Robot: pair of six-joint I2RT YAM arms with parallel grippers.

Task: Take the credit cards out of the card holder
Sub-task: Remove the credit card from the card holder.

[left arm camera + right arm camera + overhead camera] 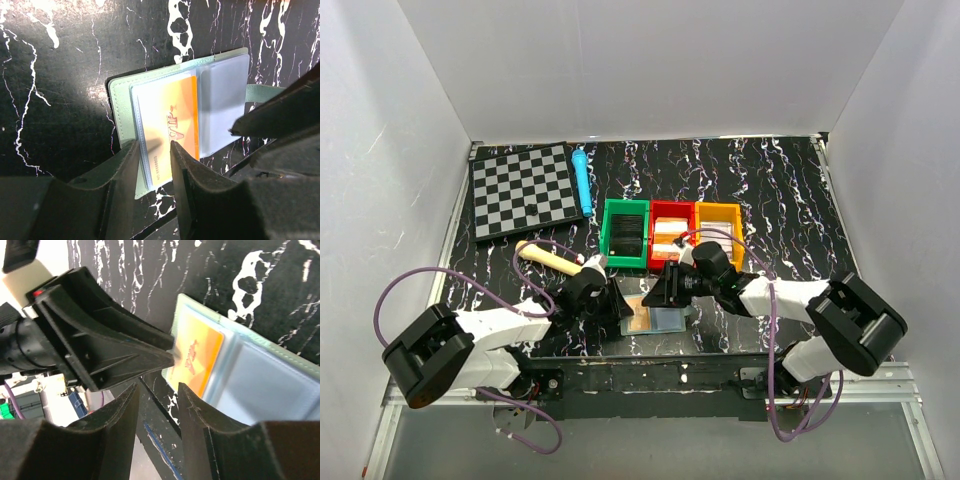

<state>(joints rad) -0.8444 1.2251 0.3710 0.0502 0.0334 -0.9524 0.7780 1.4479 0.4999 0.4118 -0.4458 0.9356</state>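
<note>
Black marbled tabletop [770, 180]: your left tool [152, 150] stands with jaws narrowly apart, astride the near edge of the clear sleeve over an orange VIP card [182, 112]. Your right tool [157, 395], jaws apart (nothing between them), has one tip at the edge of the neighbouring pale panel. The card holder [122, 95] lies open and flat between both arms, just in front of three coloured bins [671, 205].

Checkerboard [523, 190], blue microphone-shaped object beside; bin row [670, 205] (green, red, orange) centre.
</note>
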